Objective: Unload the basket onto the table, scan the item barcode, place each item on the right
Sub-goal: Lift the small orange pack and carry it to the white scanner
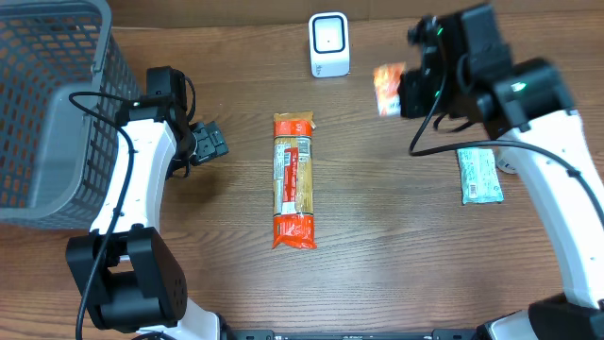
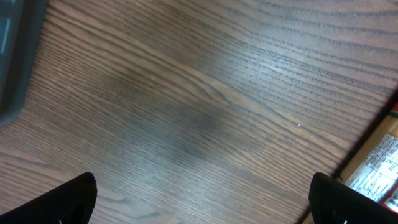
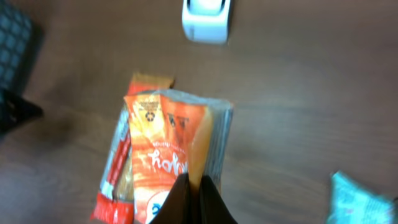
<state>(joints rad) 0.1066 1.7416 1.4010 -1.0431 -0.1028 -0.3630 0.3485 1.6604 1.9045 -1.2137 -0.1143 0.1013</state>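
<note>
Up near the scanner (image 1: 329, 44): orange packet (image 1: 388, 87), held off the table (image 1: 377, 217), just right of it.
Right hand (image 3: 198, 199): clenched on the packet's edge.
Left hand (image 1: 209, 142): released, over bare table.
Progress: packet in hand; barcode not yet presented, I'd say.

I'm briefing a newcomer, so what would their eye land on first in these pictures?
The right hand, shut on a small orange packet, holds it near the white scanner at the far edge of the table. Next come the long orange pack lying mid-table and the grey mesh basket on the left.
</note>
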